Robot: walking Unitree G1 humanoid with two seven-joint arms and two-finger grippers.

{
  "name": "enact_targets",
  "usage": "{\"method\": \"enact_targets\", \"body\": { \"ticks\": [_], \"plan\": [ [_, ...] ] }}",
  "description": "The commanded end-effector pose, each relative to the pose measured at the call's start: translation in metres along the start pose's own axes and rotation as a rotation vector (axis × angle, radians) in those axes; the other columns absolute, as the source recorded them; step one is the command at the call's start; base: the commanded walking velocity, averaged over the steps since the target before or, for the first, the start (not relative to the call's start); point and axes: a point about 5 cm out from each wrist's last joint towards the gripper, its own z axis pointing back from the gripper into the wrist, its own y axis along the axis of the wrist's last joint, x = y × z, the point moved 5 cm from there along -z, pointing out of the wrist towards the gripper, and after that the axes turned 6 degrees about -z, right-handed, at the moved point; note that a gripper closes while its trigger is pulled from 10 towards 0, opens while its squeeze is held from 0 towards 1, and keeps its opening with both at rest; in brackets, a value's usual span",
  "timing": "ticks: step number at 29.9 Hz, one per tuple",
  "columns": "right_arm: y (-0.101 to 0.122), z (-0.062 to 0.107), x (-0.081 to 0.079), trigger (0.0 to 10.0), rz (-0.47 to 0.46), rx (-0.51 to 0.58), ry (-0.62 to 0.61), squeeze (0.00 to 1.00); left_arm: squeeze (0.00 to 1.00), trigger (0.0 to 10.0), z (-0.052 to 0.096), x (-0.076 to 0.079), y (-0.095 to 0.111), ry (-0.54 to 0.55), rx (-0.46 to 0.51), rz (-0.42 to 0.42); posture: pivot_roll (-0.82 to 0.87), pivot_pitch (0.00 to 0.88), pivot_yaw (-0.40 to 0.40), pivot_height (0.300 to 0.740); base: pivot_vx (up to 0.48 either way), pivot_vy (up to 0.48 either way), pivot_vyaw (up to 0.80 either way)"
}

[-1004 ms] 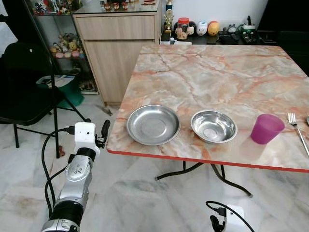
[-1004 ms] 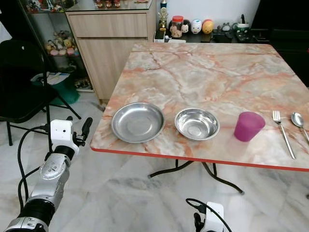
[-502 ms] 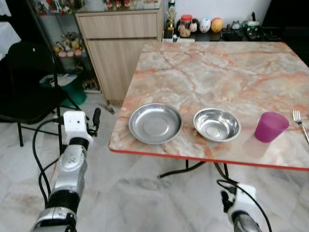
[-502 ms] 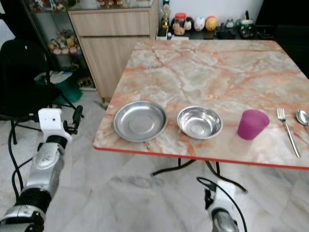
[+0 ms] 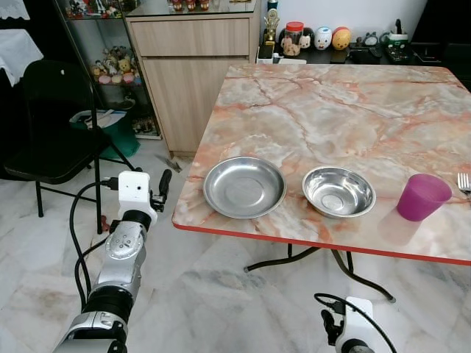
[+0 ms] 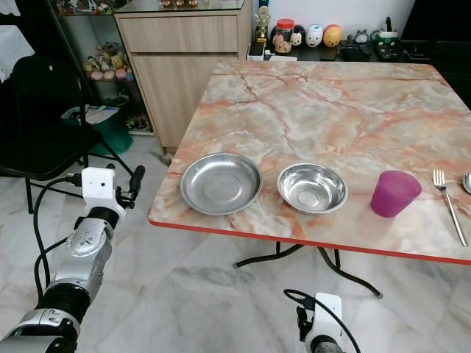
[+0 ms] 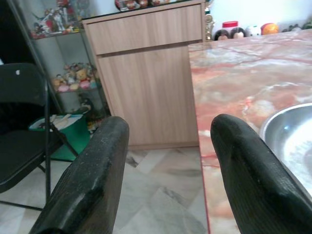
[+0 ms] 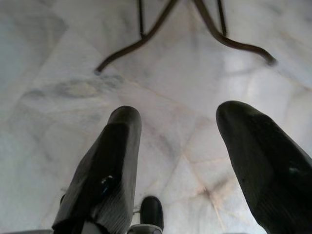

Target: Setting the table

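1. While nothing is held, the left gripper (image 5: pixel 163 184) is raised beside the surface (image 5: pixel 353 110), fingers apart; the approach is judged not yet under way.
2. The plate (image 5: pixel 243 187), near the front edge, should be reached next; the right gripper (image 8: pixel 183 161) hangs parted.

On my feed I count one marble counter (image 6: pixel 338 110) carrying five things: one steel plate (image 6: pixel 221 183), one steel bowl (image 6: pixel 313 187), one purple cup (image 6: pixel 394 193), one fork (image 6: pixel 450 206) and one spoon (image 6: pixel 467 182) at the edge of view. I see one black chair (image 6: pixel 44 110) and one wooden cabinet (image 6: pixel 188 55).
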Motion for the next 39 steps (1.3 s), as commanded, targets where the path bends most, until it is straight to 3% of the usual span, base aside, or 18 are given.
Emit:
{"method": "enact_targets", "body": {
  "ticks": [1, 6, 11, 14, 16, 29, 35, 39],
  "plan": [
    [-0.001, 0.0, -0.002, 10.0, -0.026, -0.009, -0.008, 0.0, 0.0, 10.0, 0.0, 0.002, 0.007, -0.009, 0.034, -0.008, 0.05, 0.0, 0.023, 0.74, 0.0, 0.0, 0.0],
    [-0.008, 0.001, -0.006, 10.0, -0.004, -0.034, 0.012, 0.0, 0.0, 10.0, -0.001, 0.007, 0.016, -0.016, 0.069, 0.028, 0.06, 0.0, 0.005, 0.74, 0.0, 0.0, 0.0],
    [-0.031, 0.009, -0.002, 10.0, 0.044, -0.102, 0.028, 0.0, 0.0, 10.0, 0.009, 0.012, 0.013, -0.028, 0.078, 0.038, 0.1, 0.0, -0.028, 0.74, 0.0, 0.0, -0.08],
    [-0.032, 0.009, -0.001, 10.0, 0.039, -0.102, 0.026, 0.0, 0.0, 10.0, 0.007, 0.011, 0.015, -0.025, 0.082, 0.04, 0.09, 0.0, -0.022, 0.74, 0.0, 0.0, -0.41],
    [-0.025, 0.008, 0.005, 10.0, -0.016, -0.072, -0.018, 0.0, 0.0, 10.0, 0.003, 0.007, 0.022, -0.01, 0.092, 0.044, 0.06, 0.0, -0.002, 0.74, 0.0, 0.0, 0.0],
    [-0.021, 0.006, 0.013, 10.0, -0.044, -0.069, -0.055, 0.0, 0.0, 10.0, 0.002, -0.008, 0.026, 0.01, 0.096, 0.036, 0.06, 0.0, -0.001, 0.74, 0.0, 0.0, -0.04],
    [-0.03, 0.01, 0.012, 10.0, -0.025, -0.081, -0.034, 0.0, 0.0, 10.0, 0.009, -0.006, 0.017, 0.01, 0.074, 0.046, 0.1, 0.0, -0.025, 0.724, 0.0, 0.0, -0.31],
    [-0.026, 0.008, 0.011, 10.0, -0.019, -0.076, -0.042, 0.0, 0.0, 10.0, 0.007, -0.005, 0.02, 0.011, 0.072, 0.064, 0.07, 0.0, -0.001, 0.724, 0.0, 0.0, 0.0]
  ]
}}
